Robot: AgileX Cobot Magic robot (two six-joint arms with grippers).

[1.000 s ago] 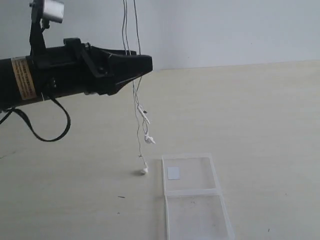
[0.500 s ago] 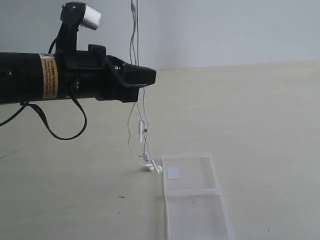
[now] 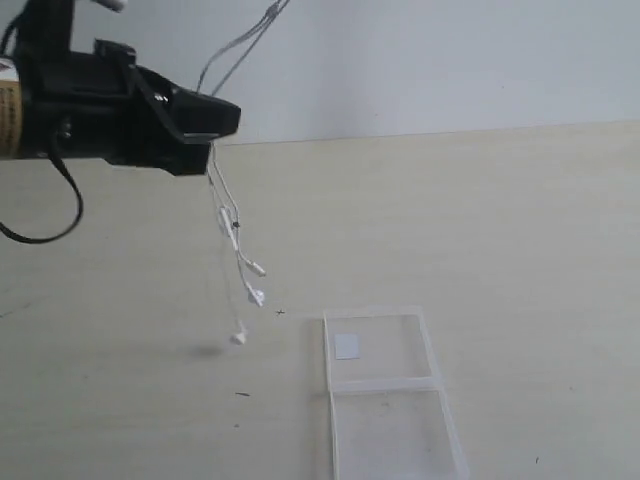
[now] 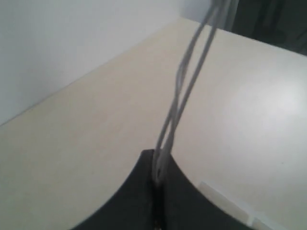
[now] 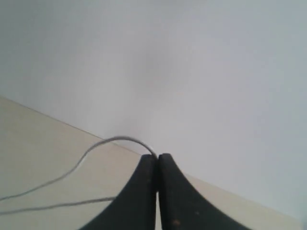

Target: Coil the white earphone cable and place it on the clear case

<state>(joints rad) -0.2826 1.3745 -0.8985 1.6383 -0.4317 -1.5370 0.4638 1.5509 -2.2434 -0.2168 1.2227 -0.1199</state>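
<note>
The left fingers (image 3: 216, 120) are pressed together and pinch the white earphone cable (image 3: 226, 205) high above the counter (image 3: 520, 230), at the upper left of the exterior view. In the left wrist view the left fingers (image 4: 151, 166) close on 2 thin strands of the white earphone cable (image 4: 184, 91), which run side by side away from the tips. In the exterior view those strands rise from the pinch up and to the right, out of the top of the frame. Below the pinch the cable hangs loose and slants slightly to the right, with a small inline piece (image 3: 229, 222) partway down. It ends in 3 small white pieces (image 3: 255, 296) at different heights, too blurred to tell earbud from plug. The lowest piece hangs close over the counter, and a soft shadow (image 3: 205, 350) lies just to its left. The right fingers (image 5: 152, 165) are also pressed together, and the white earphone cable (image 5: 96, 146) curves in an arc into their tips, pinched there, while a 2nd strand passes lower across that view. The right fingers lie outside the exterior view. The clear case (image 3: 385, 400) lies flat and open on the counter, its 2 panels one behind the other. The farther panel carries a small white sticker (image 3: 347, 346). The hanging cable ends are to the left of the case, apart from it, and no part of the cable rests on it.
</note>
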